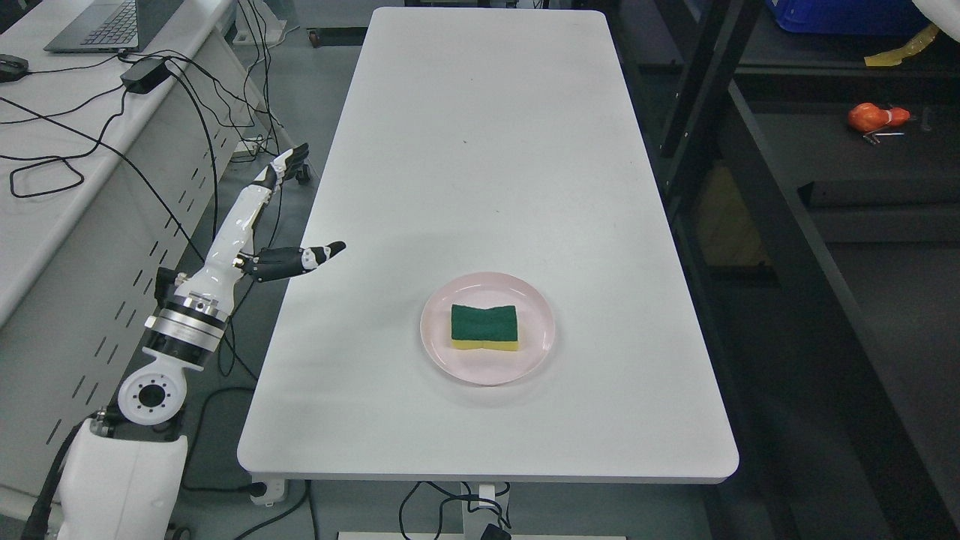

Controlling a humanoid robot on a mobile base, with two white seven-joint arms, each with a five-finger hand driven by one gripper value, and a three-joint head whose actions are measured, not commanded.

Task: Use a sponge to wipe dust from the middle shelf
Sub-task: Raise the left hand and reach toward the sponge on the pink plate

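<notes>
The right arm cannot be seen. A dark shelf [825, 247] on the right is partly cut off, and a small orange thing [876, 116] on it is hard to make out. A long white table [480, 165] fills the middle. A desk [67, 172] with a laptop [112, 22] and black cables [172, 112] stands on the left. The sponge [484, 328], green on top and yellow below, lies on a pink plate [442, 337] near the table's front. The left hand [259, 225] hangs beside the table's left edge, fingers stretched out, thumb apart, holding nothing.
</notes>
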